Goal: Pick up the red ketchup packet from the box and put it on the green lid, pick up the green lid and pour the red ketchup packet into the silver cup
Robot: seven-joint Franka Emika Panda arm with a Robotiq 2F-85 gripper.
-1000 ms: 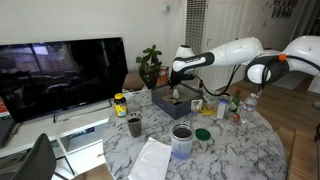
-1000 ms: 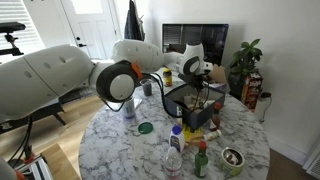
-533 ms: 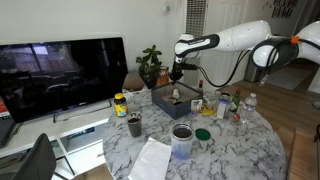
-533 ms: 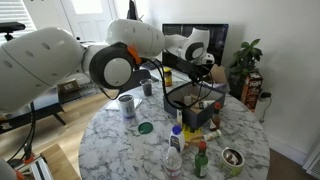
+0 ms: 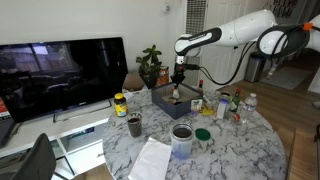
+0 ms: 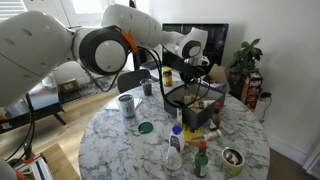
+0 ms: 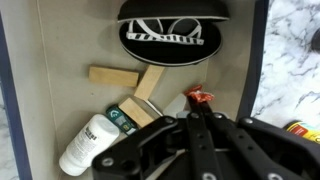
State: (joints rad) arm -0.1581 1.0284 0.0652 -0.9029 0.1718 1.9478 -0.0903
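The tool (image 7: 195,115) is clenched on just an edge of the small red ketchup packet (image 7: 198,97) above the dark slate-blue square box (image 7: 50,40). So thin a pinch may let it fall

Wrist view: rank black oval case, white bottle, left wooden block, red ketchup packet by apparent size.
1. black oval case
2. white bottle
3. left wooden block
4. red ketchup packet, only partly visible
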